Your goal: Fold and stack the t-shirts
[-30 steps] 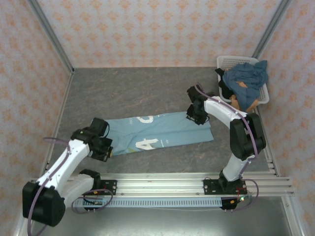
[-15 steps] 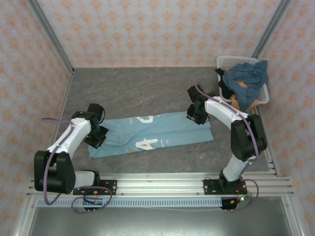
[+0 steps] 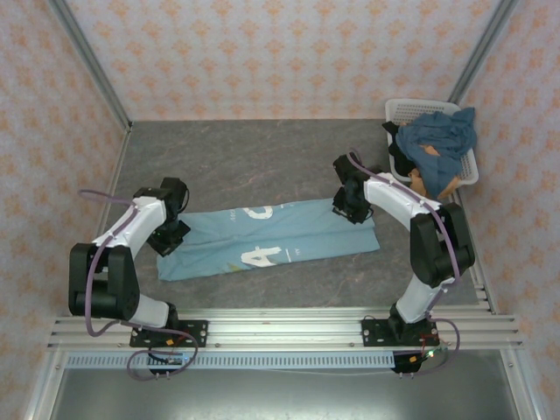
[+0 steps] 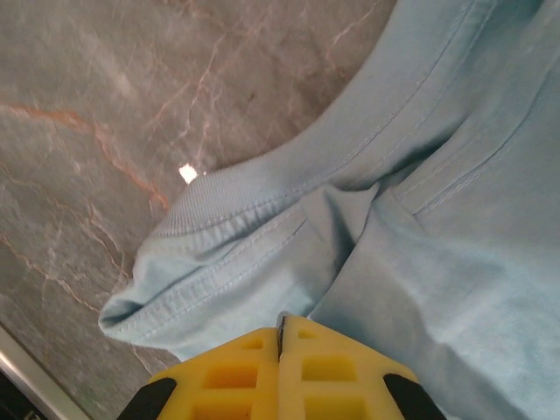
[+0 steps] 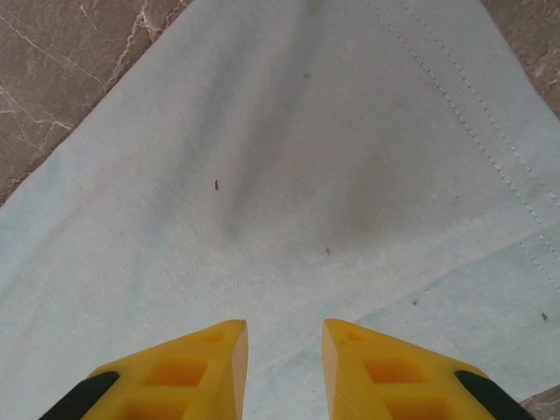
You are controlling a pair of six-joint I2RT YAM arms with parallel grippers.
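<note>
Sky-blue t-shirt [image 3: 293, 229] is being flanked lengthwise on the worktop [image 3: 245, 157]: left end effector [image 4: 280, 320] clenched at collar, right end effector [image 5: 284, 326] parted over hem.

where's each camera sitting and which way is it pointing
top external: above and behind the bases, looking down at the grey marbled table; both arms, left gripper and right gripper over a light sky-blue lettered t-shirt.
left wrist: on that wrist, looking down at the shirt's bunched end; shut yellow fingers.
right wrist: on that wrist, looking down at flat shirt cloth; parted yellow fingers.
shared: all see the shirt on the table.
</note>
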